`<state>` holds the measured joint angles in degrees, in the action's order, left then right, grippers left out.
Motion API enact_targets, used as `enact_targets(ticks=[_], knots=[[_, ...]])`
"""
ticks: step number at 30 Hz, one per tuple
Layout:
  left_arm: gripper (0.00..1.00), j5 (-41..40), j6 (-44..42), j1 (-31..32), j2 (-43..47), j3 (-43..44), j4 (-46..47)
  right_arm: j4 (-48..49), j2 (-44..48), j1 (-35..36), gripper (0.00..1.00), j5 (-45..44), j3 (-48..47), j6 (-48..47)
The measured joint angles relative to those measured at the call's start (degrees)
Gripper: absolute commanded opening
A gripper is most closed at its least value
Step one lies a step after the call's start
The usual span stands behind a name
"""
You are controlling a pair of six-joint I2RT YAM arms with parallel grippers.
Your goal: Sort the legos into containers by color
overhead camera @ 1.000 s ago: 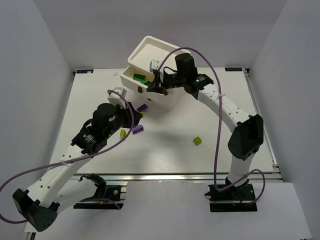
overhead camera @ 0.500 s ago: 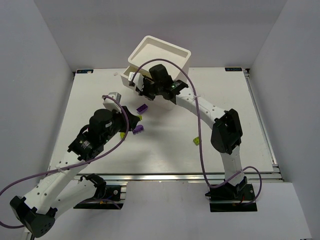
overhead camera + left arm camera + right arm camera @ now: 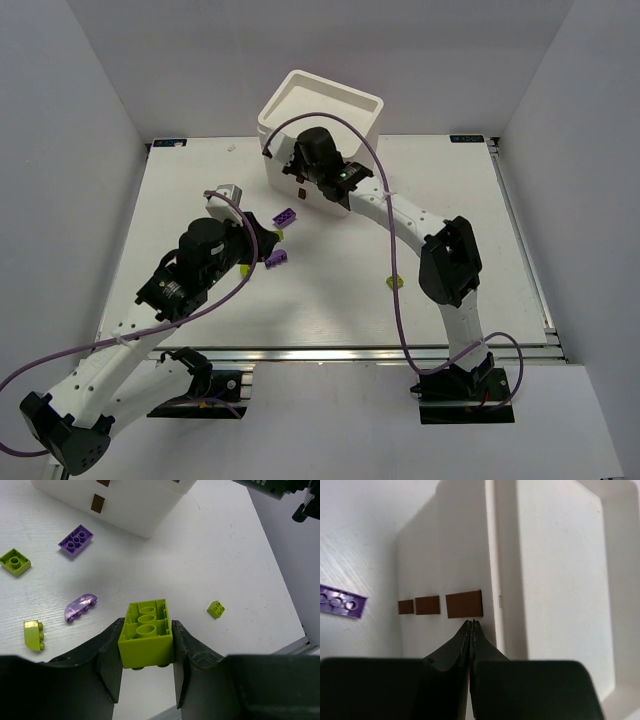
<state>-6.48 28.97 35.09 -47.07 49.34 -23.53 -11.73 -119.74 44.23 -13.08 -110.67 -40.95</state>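
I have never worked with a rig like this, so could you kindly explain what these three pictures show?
Two white robot arms stand at the near edge of a table, each ending in a two-finger gripper. One picture looks down from above; the other two come from cameras on the wrists. The left gripper holds a lime brick. The right gripper is shut, its tips at the top brown pull of a white drawer chest. Loose on the table lie a purple plate, a lilac curved piece and three smaller lime pieces.

Below my left pincer [image 3: 147,624] lies the white table [image 3: 225,555]; a grey wall [image 3: 300,555] stands off to its right, an aluminium rail [image 3: 330,353] runs along its near edge.
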Motion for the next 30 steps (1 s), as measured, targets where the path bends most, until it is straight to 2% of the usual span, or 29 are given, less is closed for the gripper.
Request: enact_targets(ticks=[9,13,14,15,17,18,19,21,23,26,30], knots=[[0.0,-0.1,0.0,0.0,-0.1,-0.3,0.3,4.9,-0.8,0.2,0.0,-4.9,0.7,-3.2],[0.0,0.1,0.4,0.0,-0.1,-1.4,1.9,2.6,-0.9,-0.4,0.0,-1.0,0.7,-2.7],[0.0,0.3,0.5,0.0,-0.1,-1.9,2.4,1.2,-0.7,-0.9,0.04,2.4,0.7,-2.2],[0.0,0.7,0.5,0.0,-0.3,-2.2,2.8,-0.7,-0.1,-1.5,0.17,6.4,0.9,-1.5],[0.0,1.5,0.6,0.0,-1.1,-2.7,3.7,-4.4,2.4,-2.6,0.34,15.5,2.6,0.1],[0.0,2.3,0.6,0.0,-1.9,-2.8,4.3,-6.6,4.3,-3.2,0.47,20.2,3.5,0.9],[0.0,2.9,0.6,0.0,-2.8,-2.8,4.9,-9.1,6.3,-3.9,0.67,25.0,4.0,1.9],[0.0,5.2,0.0,0.0,-4.7,-2.9,6.0,-12.2,10.7,-5.5,0.76,33.9,4.7,4.3],[0.0,8.1,-1.2,0.0,-7.3,-3.0,6.8,-12.5,15.2,-6.8,0.77,40.7,5.8,6.7],[0.0,12.4,-3.9,0.0,-13.1,-3.0,8.0,-10.9,24.5,-9.7,0.73,48.9,12.2,11.4],[0.0,17.2,-8.1,0.0,-24.9,-3.0,8.8,-4.8,35.6,-13.9,0.37,51.9,24.3,17.2]])
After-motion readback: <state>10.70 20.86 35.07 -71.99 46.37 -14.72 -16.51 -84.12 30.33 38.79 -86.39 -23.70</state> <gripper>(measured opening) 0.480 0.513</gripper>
